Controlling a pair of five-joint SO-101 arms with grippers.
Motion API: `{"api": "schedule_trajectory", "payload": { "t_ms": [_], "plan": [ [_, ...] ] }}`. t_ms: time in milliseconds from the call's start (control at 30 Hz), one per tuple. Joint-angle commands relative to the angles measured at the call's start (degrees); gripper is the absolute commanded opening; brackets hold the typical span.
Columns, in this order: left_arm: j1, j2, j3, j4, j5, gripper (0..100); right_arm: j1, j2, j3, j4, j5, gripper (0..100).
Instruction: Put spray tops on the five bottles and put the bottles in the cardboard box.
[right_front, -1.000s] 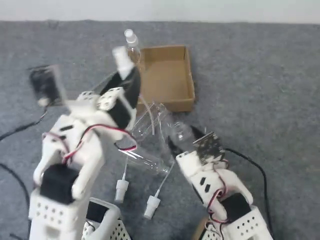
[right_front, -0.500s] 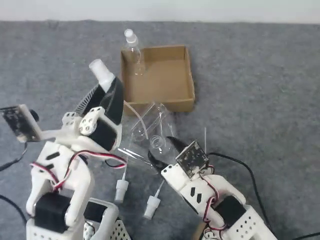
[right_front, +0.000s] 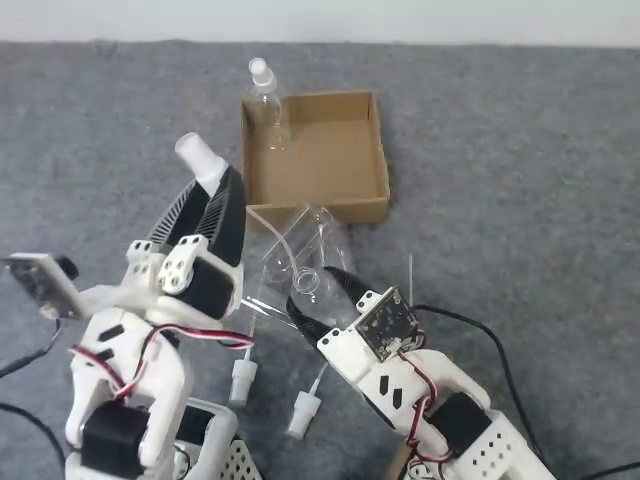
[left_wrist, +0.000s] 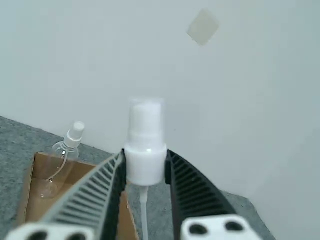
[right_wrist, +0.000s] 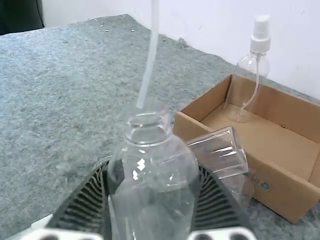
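My left pincer, clamped on the white plastic spray top, has swung toward 8 o'clock, and my right pincer, clamped on the clear plastic bottle, toward 9: dip tube near mouth, insertion next.

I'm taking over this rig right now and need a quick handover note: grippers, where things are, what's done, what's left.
Left gripper: shut on a spray top, held raised with its tube pointing down.
Right gripper: shut on an open bottle, mouth up, just below that tube's tip.
Done: one capped bottle stands in a far corner of the cardboard box.
Left: cap the held bottle and box it. Uncapped bottles lie in front of the box, and two loose spray tops lie on the carpet near the arms' bases.
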Motion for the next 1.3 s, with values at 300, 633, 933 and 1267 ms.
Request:
{"api": "schedule_trajectory", "payload": {
  "t_ms": [300, 633, 933, 1267],
  "plan": [
    [8.88, -0.7, 3.65, -1.93, -3.43, 1, -0.22, -1.27, 1.05, -1.63, 0.35, 0.7],
    [9.41, -0.7, 4.18, -1.49, -6.33, 1, 0.13, -1.27, 1.05, -1.27, 0.53, 0.7],
    [9.58, -0.7, 4.18, 3.6, -9.49, 1, 0.22, -1.27, 1.14, -1.19, 0.7, 0.7],
    [14.68, -0.7, 9.1, 4.48, -10.55, 5, 4.0, -1.27, 0.97, -1.71, 0.7, 0.7]
  ]
}}
